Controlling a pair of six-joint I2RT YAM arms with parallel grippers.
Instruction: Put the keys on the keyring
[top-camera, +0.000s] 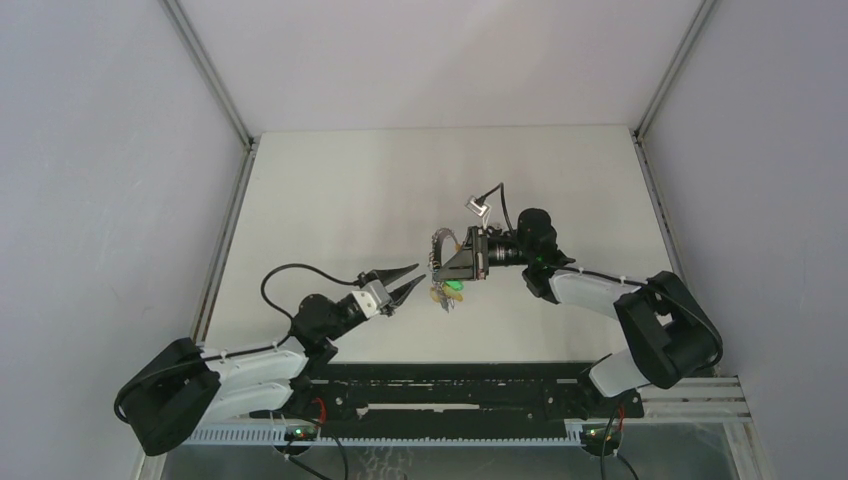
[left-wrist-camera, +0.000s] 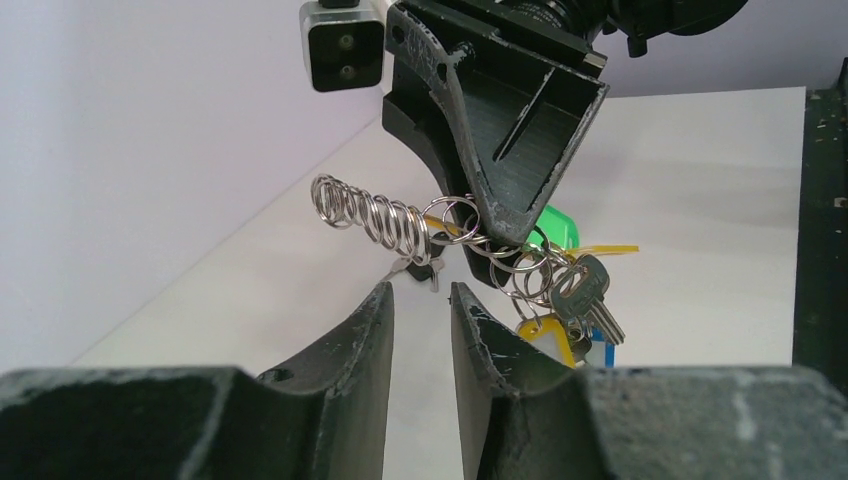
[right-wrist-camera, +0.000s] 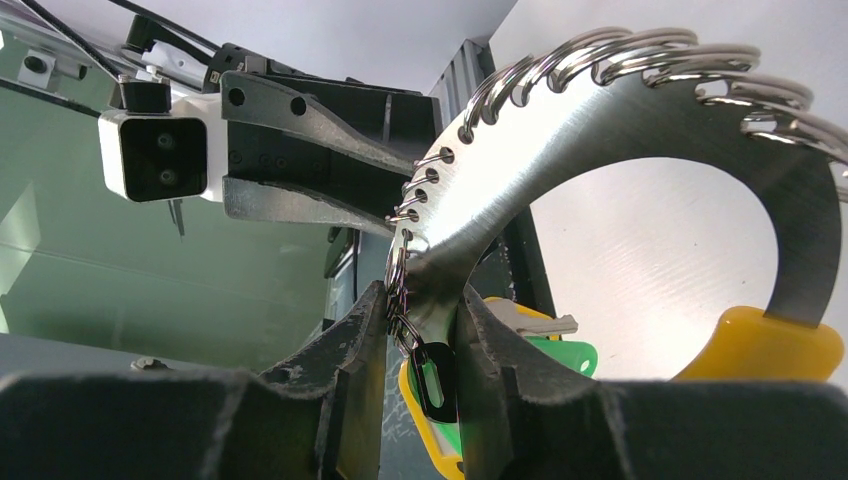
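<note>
Left end effector (left-wrist-camera: 420, 295) is parted and empty, just short of the keyring (left-wrist-camera: 375, 215). That's held up off the worktop (top-camera: 350, 200), clamped in the right end effector (right-wrist-camera: 420, 300). The keys (left-wrist-camera: 585, 290) dangling below look light and swingy, and the ring looks stiff and slippery, so I'd pinch its free end.

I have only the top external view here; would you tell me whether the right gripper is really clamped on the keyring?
Observer: Yes; the right wrist view shows the right gripper shut on the keyring, a finger on each side.
Operator: Are any keys on it?
Observer: In the left wrist view, a silver key hangs from it beside a green tag.
Operator: And the left gripper?
Observer: Its own view shows the keyring's coiled end just above its open gap, nothing held.
</note>
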